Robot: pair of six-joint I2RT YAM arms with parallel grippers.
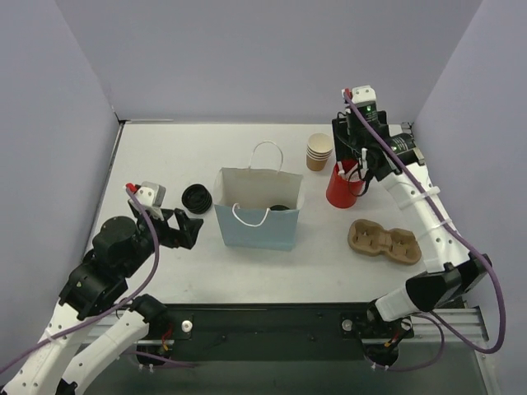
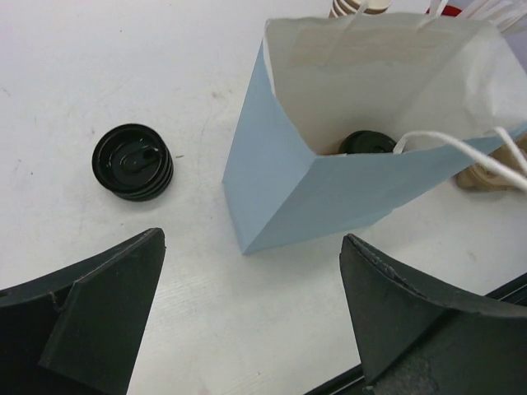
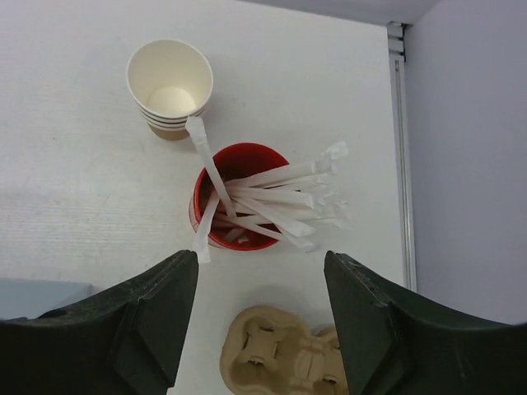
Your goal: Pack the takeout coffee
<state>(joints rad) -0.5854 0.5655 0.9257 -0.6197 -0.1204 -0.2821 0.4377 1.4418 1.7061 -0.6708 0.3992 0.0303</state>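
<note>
Blue paper made the bag (image 1: 258, 216), which stood open in the middle of the table (image 1: 165, 164). The coffee (image 2: 368, 142) sat down inside it, and only its black lid showed. The left hand (image 1: 191, 230) was just left of the bag, its fingers wide apart and holding nothing. The right hand (image 3: 262, 257) hung over a red cup (image 3: 239, 151) full of wrapped straws (image 3: 280, 197), with its fingers apart and nothing between them. A stack of black lids (image 2: 132, 161) lay near the left hand. Brown cups (image 1: 319, 151) and a cup tray (image 1: 384, 242) were near the red cup.
</note>
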